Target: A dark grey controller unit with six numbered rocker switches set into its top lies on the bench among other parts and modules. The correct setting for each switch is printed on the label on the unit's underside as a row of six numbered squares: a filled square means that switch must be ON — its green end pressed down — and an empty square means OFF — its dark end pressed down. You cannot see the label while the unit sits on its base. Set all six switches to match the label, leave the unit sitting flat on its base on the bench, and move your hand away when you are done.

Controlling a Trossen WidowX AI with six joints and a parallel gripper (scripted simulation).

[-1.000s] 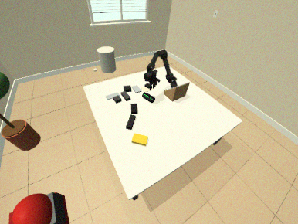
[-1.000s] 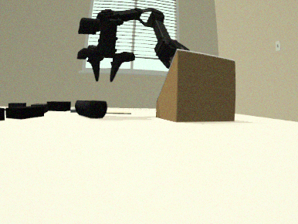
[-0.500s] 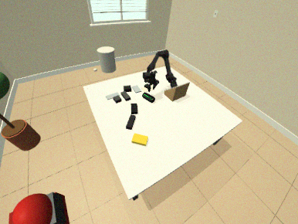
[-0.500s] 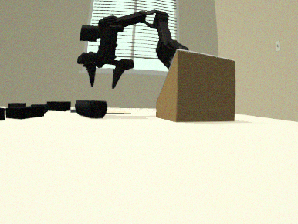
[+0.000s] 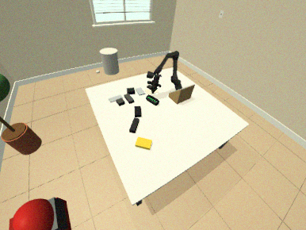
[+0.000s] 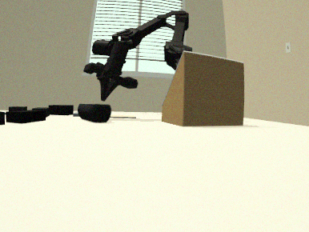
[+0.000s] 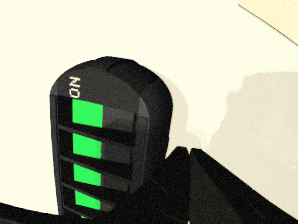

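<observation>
The dark grey controller unit (image 5: pixel 152 100) (image 6: pixel 94 113) (image 7: pixel 159 107) sits on the bench, switch side up, its label out of sight. In the wrist view its rounded end with the word ON is at the upper left. Several switches run down from it with green ends showing on the left; the lower switches are cut off or covered, and no numbers can be read. My gripper (image 5: pixel 151 92) (image 6: pixel 104 99) (image 7: pixel 189 150) is shut with its fingertips together and nothing between them. It points down, just above the unit in the exterior view; contact cannot be made out.
A brown wedge-shaped block (image 5: pixel 183 94) (image 6: pixel 212 92) stands right of the unit. Several dark modules, including one (image 5: pixel 137 111) and a longer one (image 5: pixel 134 125), lie to the left and front. Pale flat plates (image 5: pixel 140 91) (image 5: pixel 116 98) lie behind. A yellow block (image 5: pixel 143 143) lies toward the front.
</observation>
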